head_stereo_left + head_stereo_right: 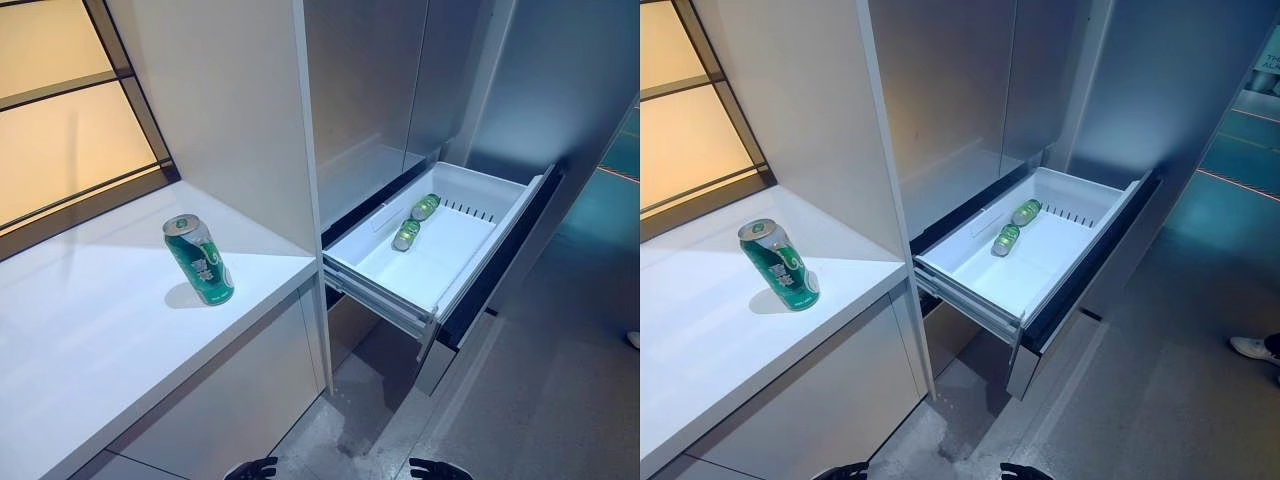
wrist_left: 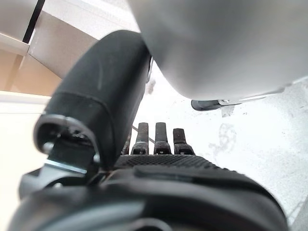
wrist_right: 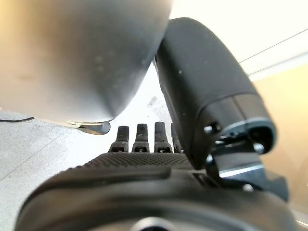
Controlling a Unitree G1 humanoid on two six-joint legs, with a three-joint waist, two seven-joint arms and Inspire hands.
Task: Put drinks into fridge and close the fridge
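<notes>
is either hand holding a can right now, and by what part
Neither. The left hand and right hand hang with straight fingers, empty. One can stands on the counter; two lie in the open drawer.

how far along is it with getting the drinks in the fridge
Partly done. Two green cans already lie in the open fridge drawer. Neither robot hand, left or right, holds anything; both hang low, fingers straight. One green can still stands on the white counter, and the drawer needs closing.
</notes>
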